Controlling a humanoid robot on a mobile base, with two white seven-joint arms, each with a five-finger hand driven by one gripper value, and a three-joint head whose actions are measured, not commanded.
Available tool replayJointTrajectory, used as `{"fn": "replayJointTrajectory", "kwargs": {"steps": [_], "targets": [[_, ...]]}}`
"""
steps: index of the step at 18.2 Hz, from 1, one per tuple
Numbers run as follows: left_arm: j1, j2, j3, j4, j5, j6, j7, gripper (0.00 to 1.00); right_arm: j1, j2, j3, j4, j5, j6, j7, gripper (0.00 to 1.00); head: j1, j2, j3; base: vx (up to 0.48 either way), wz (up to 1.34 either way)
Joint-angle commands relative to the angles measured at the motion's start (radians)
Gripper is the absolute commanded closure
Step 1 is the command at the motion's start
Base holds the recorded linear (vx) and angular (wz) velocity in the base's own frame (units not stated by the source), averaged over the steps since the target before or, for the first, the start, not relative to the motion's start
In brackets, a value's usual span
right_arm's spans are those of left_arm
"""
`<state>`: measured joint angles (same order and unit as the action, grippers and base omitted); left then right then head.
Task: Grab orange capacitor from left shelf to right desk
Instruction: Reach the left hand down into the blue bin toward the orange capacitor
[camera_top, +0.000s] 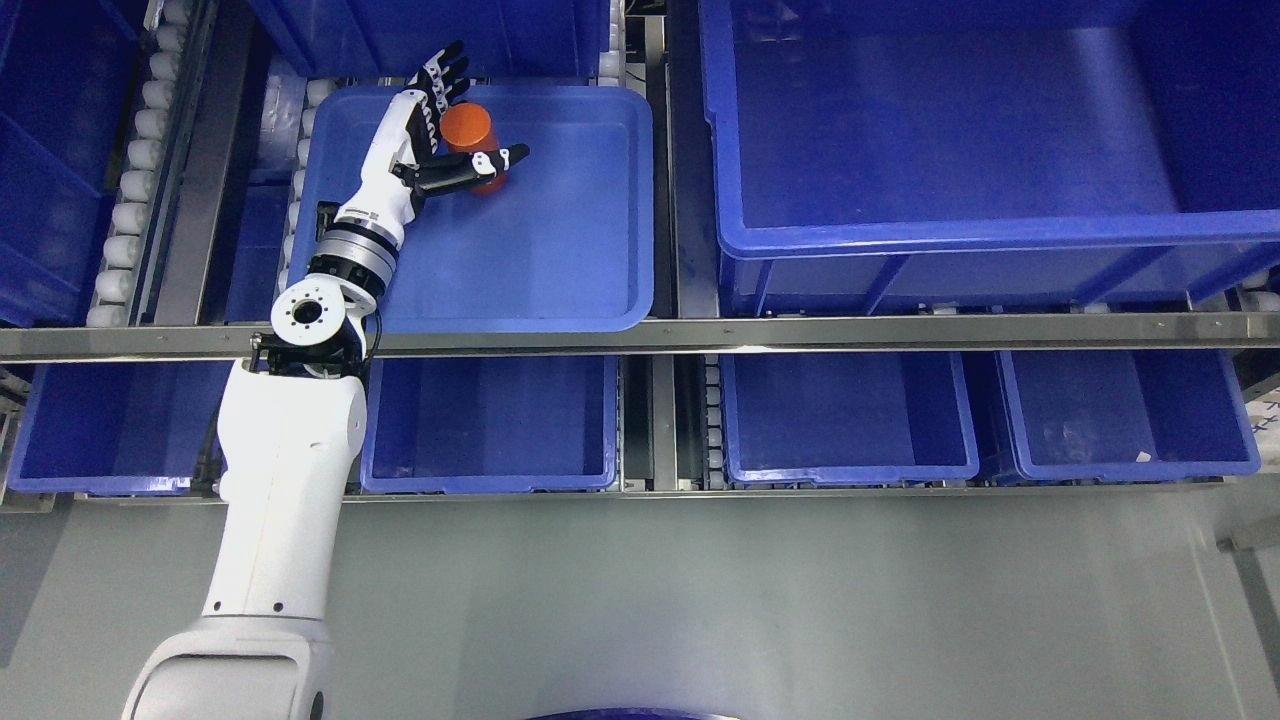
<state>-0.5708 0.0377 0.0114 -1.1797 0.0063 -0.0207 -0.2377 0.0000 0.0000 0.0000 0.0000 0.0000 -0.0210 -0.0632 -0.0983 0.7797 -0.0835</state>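
Note:
The orange capacitor (466, 128), a short cylinder, stands near the middle of the far edge of a shallow blue tray (560, 230) on the upper shelf level. My left arm comes up from the lower left and reaches over the steel shelf rail into that tray. The left hand (478, 112) is right at the capacitor. Its black fingers (445, 72) stretch straight past the capacitor's left side, and the thumb crosses in front of its lower part. The fingers are spread, not curled round it. The right arm does not show.
A deep blue bin (960, 130) fills the shelf to the right of the tray. A steel rail (800, 335) runs across the shelf front, with several blue bins (850, 420) below it. Roller tracks (130, 200) line the left side. Grey floor lies below.

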Motion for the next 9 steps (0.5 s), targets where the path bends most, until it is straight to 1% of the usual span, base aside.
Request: {"fn": "replayJointTrajectory", "kwargs": {"steps": [1,6,9], "targets": [[-0.021,0.004,-0.004,0.086,0.006,0.001,-0.018,0.02,0.003,-0.017,-0.017,-0.017,0.003,-0.001,0.000,0.00,0.0000,0.000,0.000,0.000,0.00],[-0.021,-0.001,-0.004,0.115,-0.023,-0.001,-0.028,0.07,0.003,-0.017,-0.017,-0.017,0.003,-0.001,0.000,0.00,0.0000,0.000,0.000,0.000,0.00],[-0.021,-0.007,-0.001,0.117,-0.023,-0.008,-0.028,0.17,0.003,-0.017,-0.017,-0.017,0.003,-0.001,0.000,0.00,0.0000,0.000,0.000,0.000,0.00]]}}
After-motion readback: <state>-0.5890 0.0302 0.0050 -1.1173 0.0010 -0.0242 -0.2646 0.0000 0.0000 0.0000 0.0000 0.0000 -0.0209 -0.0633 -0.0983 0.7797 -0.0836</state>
